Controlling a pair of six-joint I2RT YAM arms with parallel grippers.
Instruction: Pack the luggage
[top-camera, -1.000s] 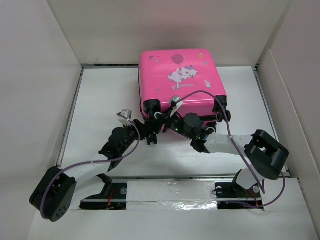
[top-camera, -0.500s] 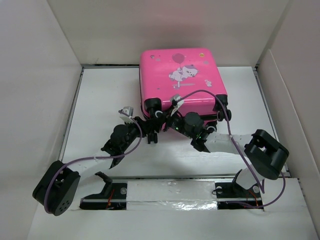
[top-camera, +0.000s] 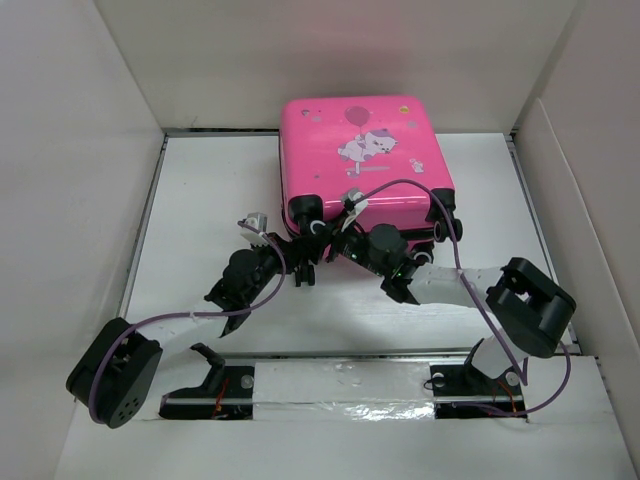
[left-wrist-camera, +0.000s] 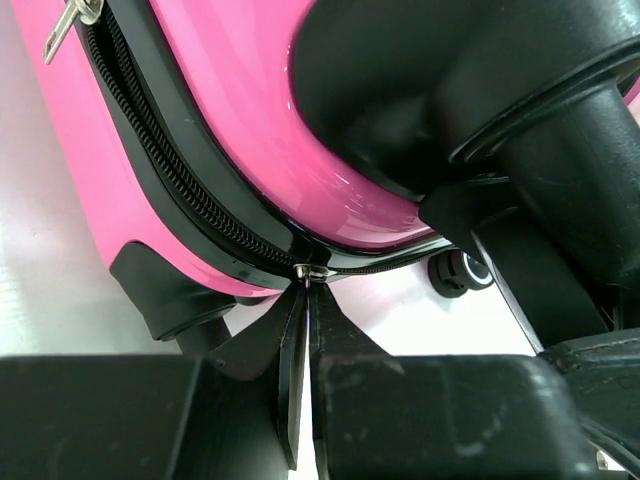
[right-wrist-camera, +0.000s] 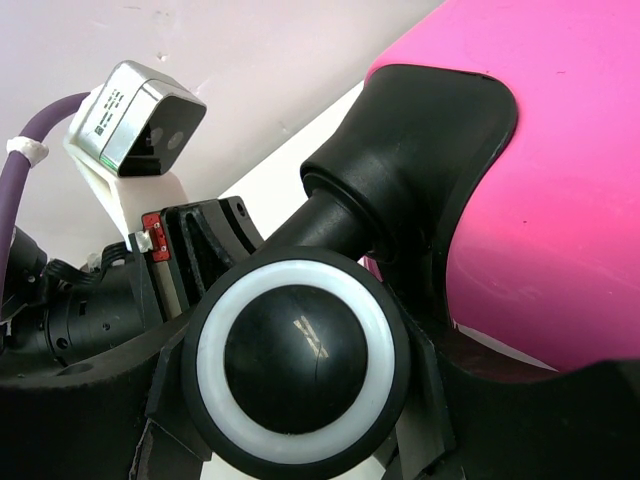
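Suitcase (top-camera: 360, 150) lies shut and flat at the far middle of the surface (top-camera: 200, 200), wheels toward the near edge. In the top view both wrists crowd its near side, so the jaws can't be made out there. Left wrist view fills that in: left jaws together, pinching the zipper pull (left-wrist-camera: 312, 270) at the seam. Right wrist view: right jaws clamped on a caster wheel (right-wrist-camera: 300, 372), tips cut off by the frame. Versus a second ago: left jaws have closed, suitcase hasn't shifted.
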